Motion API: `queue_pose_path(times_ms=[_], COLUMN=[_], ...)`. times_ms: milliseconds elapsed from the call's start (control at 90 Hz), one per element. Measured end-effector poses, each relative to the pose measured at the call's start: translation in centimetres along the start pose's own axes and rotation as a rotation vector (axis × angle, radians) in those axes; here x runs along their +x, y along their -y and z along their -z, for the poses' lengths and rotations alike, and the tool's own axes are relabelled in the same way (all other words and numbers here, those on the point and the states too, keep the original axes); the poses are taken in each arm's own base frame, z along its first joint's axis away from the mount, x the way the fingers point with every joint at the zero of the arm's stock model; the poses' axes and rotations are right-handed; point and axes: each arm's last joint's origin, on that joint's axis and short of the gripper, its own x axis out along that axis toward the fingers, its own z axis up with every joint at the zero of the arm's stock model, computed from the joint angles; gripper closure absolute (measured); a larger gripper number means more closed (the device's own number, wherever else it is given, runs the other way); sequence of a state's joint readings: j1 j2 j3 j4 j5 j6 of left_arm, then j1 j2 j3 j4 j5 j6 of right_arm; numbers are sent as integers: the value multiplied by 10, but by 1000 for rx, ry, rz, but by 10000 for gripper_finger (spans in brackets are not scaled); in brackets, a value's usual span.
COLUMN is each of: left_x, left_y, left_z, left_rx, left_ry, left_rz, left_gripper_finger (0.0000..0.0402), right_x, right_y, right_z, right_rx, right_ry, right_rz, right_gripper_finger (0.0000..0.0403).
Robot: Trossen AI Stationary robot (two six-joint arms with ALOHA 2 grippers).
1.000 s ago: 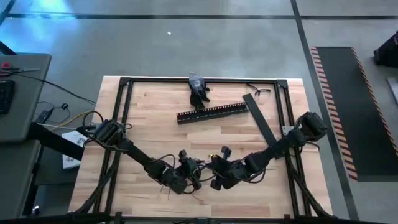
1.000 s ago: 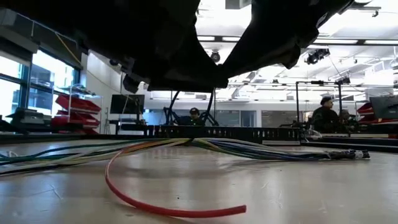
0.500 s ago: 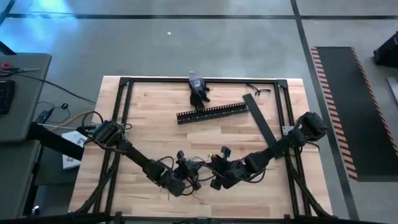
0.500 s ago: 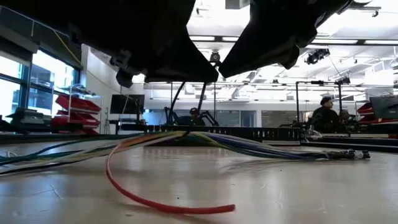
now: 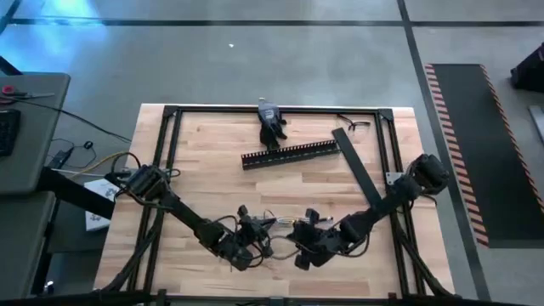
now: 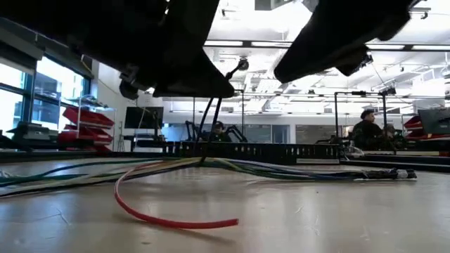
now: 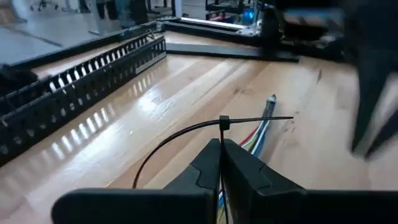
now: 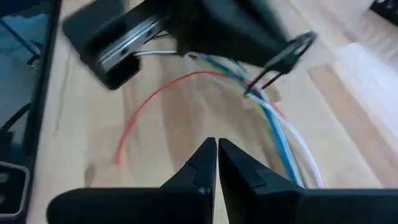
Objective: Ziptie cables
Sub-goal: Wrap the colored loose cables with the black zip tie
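**A:** Checking where we stand: cables (image 8: 283,134) lie flat on the table (image 5: 212,153), running lengthwise away from the left gripper (image 7: 221,149) and under it. A zip tie (image 7: 186,134) loops around them, its head just ahead of our left fingertips.

**B:** Left jaws?

**A:** Pressed together; the tie's tail seems to run down between them, so we judge they pinch it, though the contact itself is hidden.

**B:** Right gripper (image 8: 216,149)?

**A:** Jaws pressed together, holding nothing. Bundle lies ahead of it, the tie loop standing up beyond. Left is nearer the tie.

**B:** One red wire (image 6: 151,211) curls loose, outside the bundle.
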State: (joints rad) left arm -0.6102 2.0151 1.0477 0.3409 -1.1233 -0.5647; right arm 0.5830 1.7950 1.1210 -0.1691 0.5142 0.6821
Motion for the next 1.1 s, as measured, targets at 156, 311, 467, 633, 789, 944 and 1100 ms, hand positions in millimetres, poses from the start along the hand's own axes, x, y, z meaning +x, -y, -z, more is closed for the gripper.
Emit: queue_pose_path(times_ms=[156, 311, 467, 633, 789, 944, 1100], left_x=[0, 0, 0, 0, 0, 0, 0], left_y=[0, 0, 0, 0, 0, 0, 0], left_z=[0, 0, 0, 0, -1, -1, -1], left_rx=[68, 113, 138, 152, 151, 159, 159], left_ry=[-1, 1, 4, 4, 6, 6, 6], left_rz=[3, 1, -3, -3, -3, -4, -4], left_gripper_finger=[401, 401, 401, 401, 401, 401, 401], right_x=[-5, 1, 11, 17, 25, 26, 26], right_y=[9, 12, 21, 31, 41, 43, 44], right_z=[-16, -19, -22, -32, -37, -39, -39], right_rx=[18, 66, 154, 200, 229, 235, 232], right_ry=[-3, 1, 0, 13, -21, -15, -20], right_rz=[-45, -52, -25, -30, -54, -54, -57], right_gripper_finger=[365, 300, 266, 268, 284, 315, 371])
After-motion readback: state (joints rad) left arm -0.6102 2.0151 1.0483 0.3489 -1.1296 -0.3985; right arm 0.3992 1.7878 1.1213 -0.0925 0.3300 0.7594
